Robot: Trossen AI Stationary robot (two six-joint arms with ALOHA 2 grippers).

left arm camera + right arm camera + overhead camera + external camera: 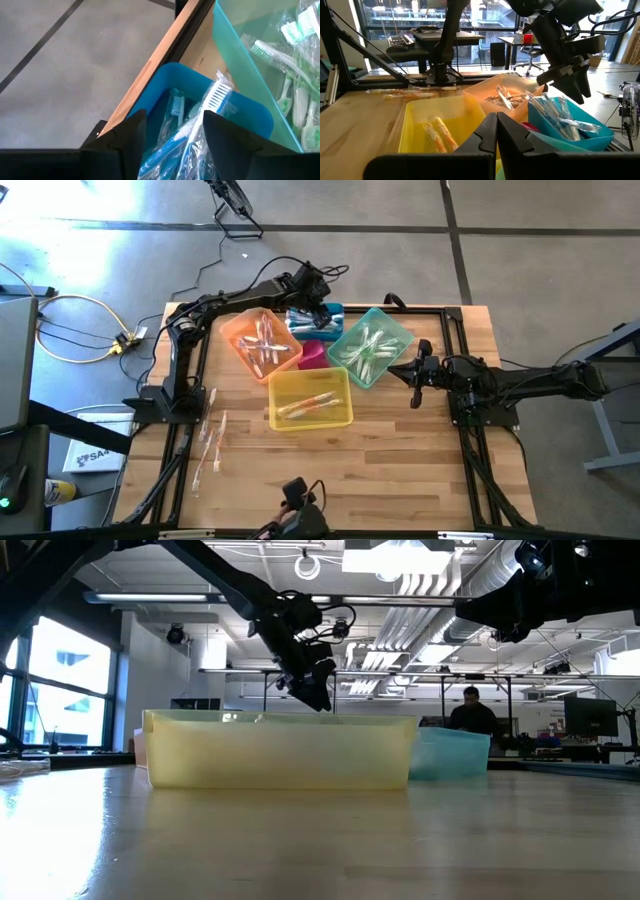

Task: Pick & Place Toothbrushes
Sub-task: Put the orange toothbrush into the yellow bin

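Wood-plank table with a black metal frame along its edges; five translucent plastic bins clustered at the far middle: orange bin, blue bin, teal bin, yellow bin, and a small magenta bin wedged among them. All bins are thin-walled and rectangular with rounded corners. Toothbrushes in crinkly clear wrappers fill them: blue-bristled ones in the blue bin, green ones in the teal, orange ones in the yellow, lying lengthwise along that bin, and a jumbled pile in the orange. Loose wrapped toothbrushes lie on the bare wood at the left side, long axes running roughly near-to-far. Left gripper hangs over the blue bin, fingers spread apart, nothing between them; in the left wrist view a white-and-blue brush head stands up between the two dark fingers, handle slanting down into the bin, resting against the heap. Right gripper is parked just right of the teal bin, jaws pressed together, empty. In the low view the yellow bin's wall blocks most of the other bins. A person sits at a desk in the room behind
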